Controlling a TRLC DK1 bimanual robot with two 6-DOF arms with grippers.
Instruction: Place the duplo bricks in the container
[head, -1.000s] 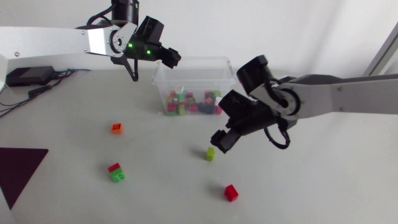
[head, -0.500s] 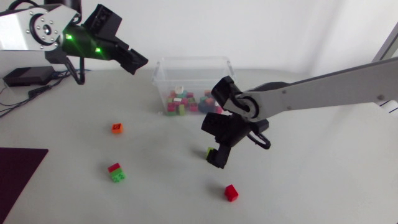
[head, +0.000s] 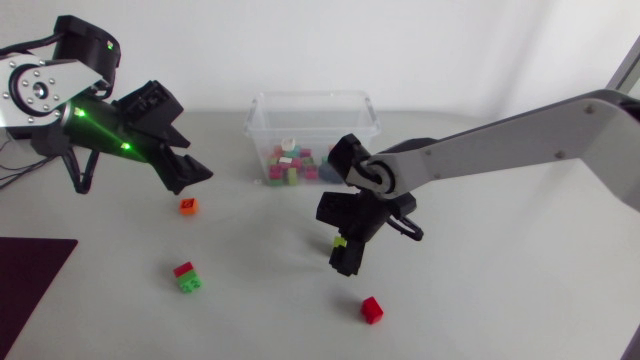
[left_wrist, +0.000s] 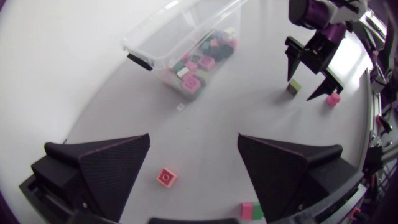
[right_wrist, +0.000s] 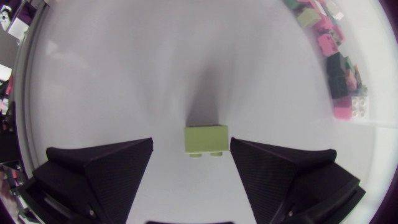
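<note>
Duplo brick, lime green (right_wrist: 206, 140), sits on the worktop (head: 500, 290) betw. the fingers of the R gripper (head: 345, 252). That gripper is spread wider than the brick and has hold of nothing; there's a clear gap on one side, less on the other. Looks light, stiff plastic w/ smooth walls, so prob. won't crush but could skid or twist if pinched off-centre. Best taken on its two flat opposite sides, below the studs. Just in front lies a red brick (head: 372, 310). Container (head: 310, 97) is further back, w/ plenty of bricks in it already. L gripper (left_wrist: 194, 135) is wide open, empty, over an orange brick (left_wrist: 166, 177). Red-on-green pair (head: 186, 277) is nearby.
</note>
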